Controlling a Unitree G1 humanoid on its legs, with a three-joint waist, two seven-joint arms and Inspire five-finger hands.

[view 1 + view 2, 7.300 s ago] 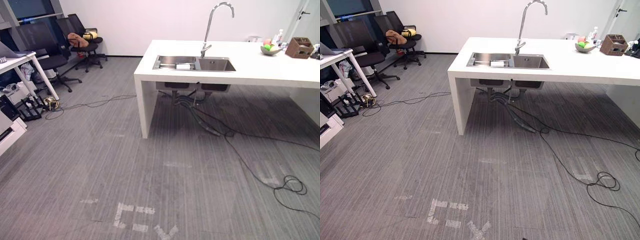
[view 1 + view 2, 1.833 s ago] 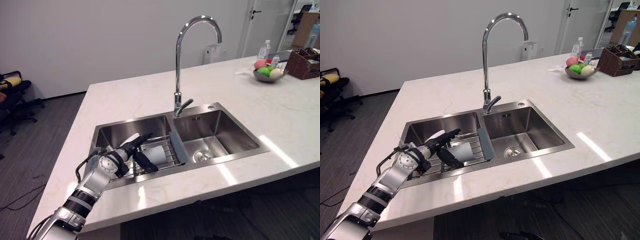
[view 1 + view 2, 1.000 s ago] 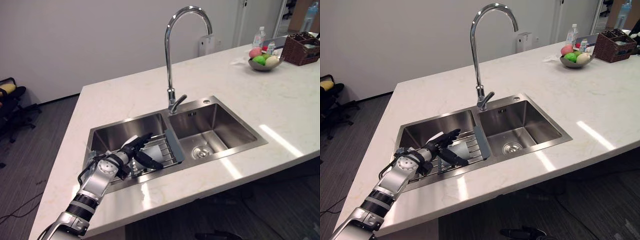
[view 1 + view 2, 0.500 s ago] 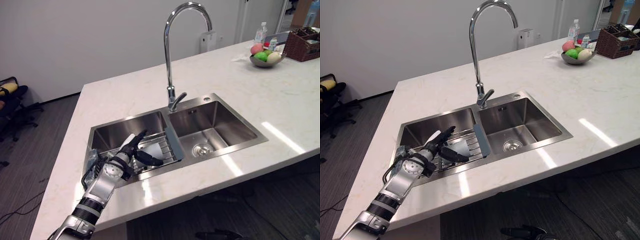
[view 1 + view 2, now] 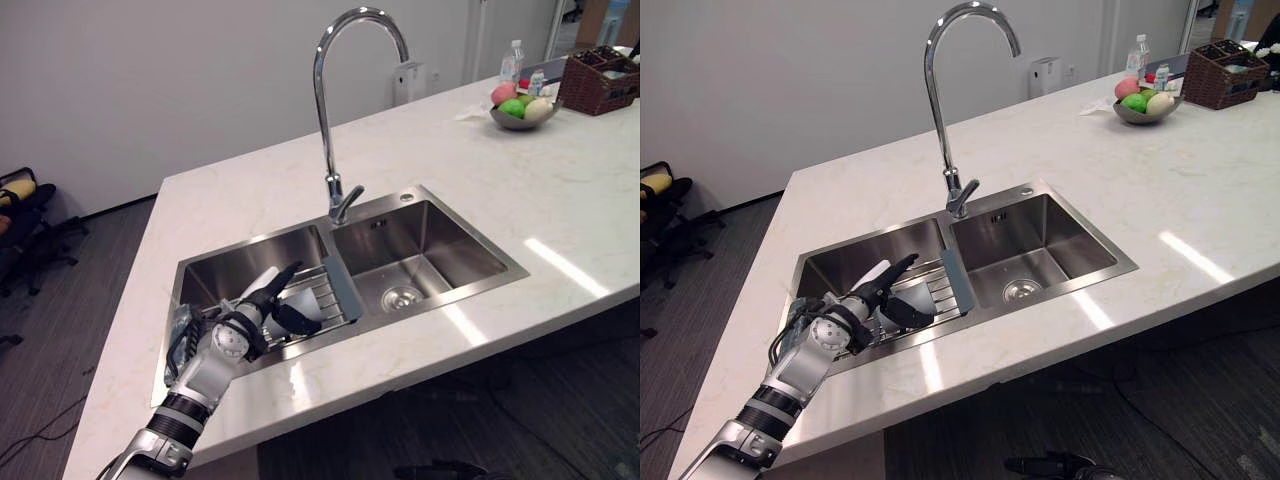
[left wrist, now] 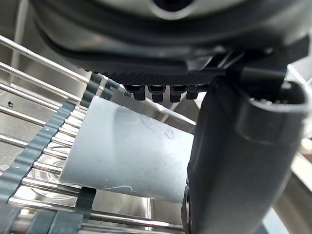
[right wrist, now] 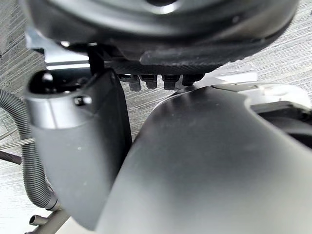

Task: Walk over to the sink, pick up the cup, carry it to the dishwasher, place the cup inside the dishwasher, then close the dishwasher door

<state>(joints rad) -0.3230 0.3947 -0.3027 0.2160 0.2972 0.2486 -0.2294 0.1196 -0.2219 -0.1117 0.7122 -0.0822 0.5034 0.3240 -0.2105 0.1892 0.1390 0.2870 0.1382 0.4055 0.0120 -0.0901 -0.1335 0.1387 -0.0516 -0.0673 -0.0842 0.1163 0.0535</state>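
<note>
My left robot hand (image 5: 248,318) has edged closer over the cup (image 6: 126,156) in the sink (image 5: 400,235). Its fingers are still spread, so I judge the grip comes next.

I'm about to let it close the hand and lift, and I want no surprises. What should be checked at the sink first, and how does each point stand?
1. Cup lies on its side on the wire rack in the left basin: ok.
2. Left hand brackets the cup, fingers over it, thumb on its near side: ok.
3. Fingers curled round the cup: not ok, they are straight.
4. Fingers or thumb touching the cup: cannot tell.
5. Tap stands apart from the hand, lift path open: ok.
6. Right hand low over the floor, out of the way: ok.
</note>
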